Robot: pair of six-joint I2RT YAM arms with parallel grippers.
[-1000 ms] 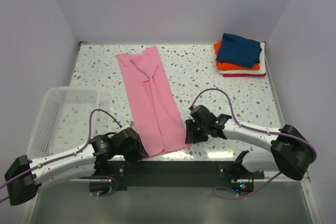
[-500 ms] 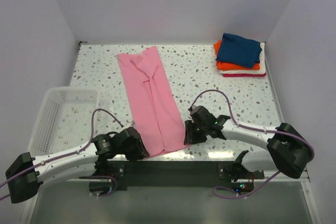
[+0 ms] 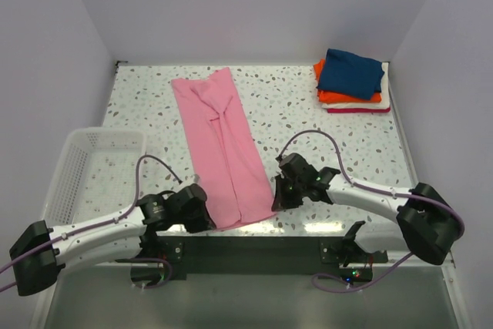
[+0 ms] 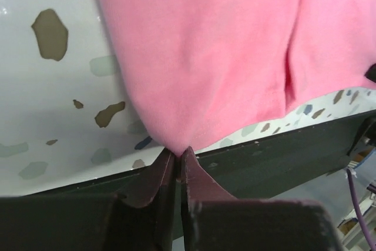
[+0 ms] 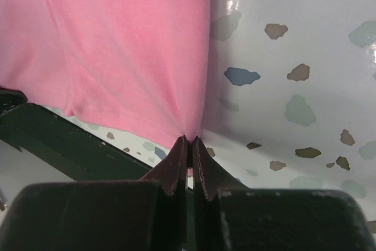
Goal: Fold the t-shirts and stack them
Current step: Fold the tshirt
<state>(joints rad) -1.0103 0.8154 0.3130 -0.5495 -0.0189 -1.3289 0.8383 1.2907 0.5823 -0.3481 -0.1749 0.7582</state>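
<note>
While the pink shirt (image 3: 223, 148) lies flat on the table (image 3: 331, 152), both grippers pinch its near end. It is folded into a long strip. The strip runs from the far side of the table down to the near edge, leaning a little to the right as it comes closer.

The left gripper (image 3: 206, 219) is at the near left corner of the pink shirt. Its wrist camera shows the two fingers (image 4: 158, 174) pressed tight together, with the tip of the cloth caught between them. The right gripper (image 3: 276, 199) is at the near right corner. Its fingers (image 5: 175, 166) are squeezed together too, and a bit of pink cloth is nipped at their tips. Both corners sit just by the black bar (image 3: 254, 248) at the table's near edge.

Far off in the back right corner is a stack (image 3: 350, 86) of folded shirts. The blue shirt (image 3: 350, 72) is on top, the orange shirt (image 3: 331, 96) is under it, and a white shirt (image 3: 384, 90) and a red shirt (image 3: 358, 110) peek out lower down.

The white basket (image 3: 77, 167) sits at the left edge of the table, well apart from the pink shirt.
</note>
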